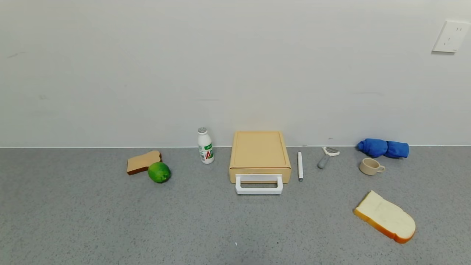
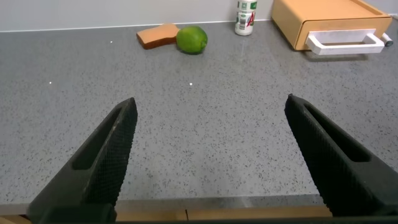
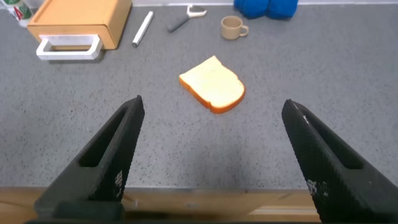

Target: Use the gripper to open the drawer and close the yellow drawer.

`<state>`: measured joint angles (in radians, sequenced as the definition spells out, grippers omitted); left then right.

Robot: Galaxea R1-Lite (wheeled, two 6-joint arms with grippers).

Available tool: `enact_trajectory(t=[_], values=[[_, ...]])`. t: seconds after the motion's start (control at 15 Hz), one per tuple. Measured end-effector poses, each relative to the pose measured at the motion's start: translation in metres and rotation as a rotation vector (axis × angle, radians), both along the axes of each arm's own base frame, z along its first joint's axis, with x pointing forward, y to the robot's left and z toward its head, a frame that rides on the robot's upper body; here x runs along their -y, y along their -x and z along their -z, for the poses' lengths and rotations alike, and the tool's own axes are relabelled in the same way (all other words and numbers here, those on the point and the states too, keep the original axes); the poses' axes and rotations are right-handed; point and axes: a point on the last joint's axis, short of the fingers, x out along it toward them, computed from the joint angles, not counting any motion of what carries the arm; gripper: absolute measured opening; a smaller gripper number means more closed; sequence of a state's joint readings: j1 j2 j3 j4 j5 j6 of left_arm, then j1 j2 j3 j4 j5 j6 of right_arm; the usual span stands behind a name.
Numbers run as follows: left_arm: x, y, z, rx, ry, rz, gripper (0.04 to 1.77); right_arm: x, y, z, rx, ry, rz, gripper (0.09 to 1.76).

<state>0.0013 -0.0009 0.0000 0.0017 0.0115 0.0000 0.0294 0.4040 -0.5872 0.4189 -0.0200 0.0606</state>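
The pale-yellow drawer box sits at the back middle of the grey counter, its tray pushed in and its white loop handle facing me. It also shows in the left wrist view and the right wrist view. Neither arm shows in the head view. My left gripper is open and empty above the counter's near edge, well short of the drawer. My right gripper is open and empty above the near edge, with a bread slice beyond it.
A white bottle, a green lime and a brown toast slice lie left of the drawer. A white pen, a peeler, a beige cup, a blue cloth and a bread slice lie right.
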Motion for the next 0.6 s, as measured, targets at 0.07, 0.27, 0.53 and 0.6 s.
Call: enact_trajectory(t=[0.07,0.27,0.53,0.6], values=[[0.0,0.0,0.0,0.0,0.0,0.0,1.72,0.0,0.012,0.005,0.021,0.0,0.005,1.64],[0.0,0.0,0.0,0.0,0.0,0.0,1.72,0.0,0.037,0.026,0.067,0.0,0.018,1.66],[0.0,0.0,0.0,0.0,0.0,0.0,1.72,0.0,0.045,0.052,0.222,0.006,0.046,1.68],[0.0,0.0,0.0,0.0,0.0,0.0,1.72,0.0,0.041,0.058,0.26,0.007,0.055,1.68]])
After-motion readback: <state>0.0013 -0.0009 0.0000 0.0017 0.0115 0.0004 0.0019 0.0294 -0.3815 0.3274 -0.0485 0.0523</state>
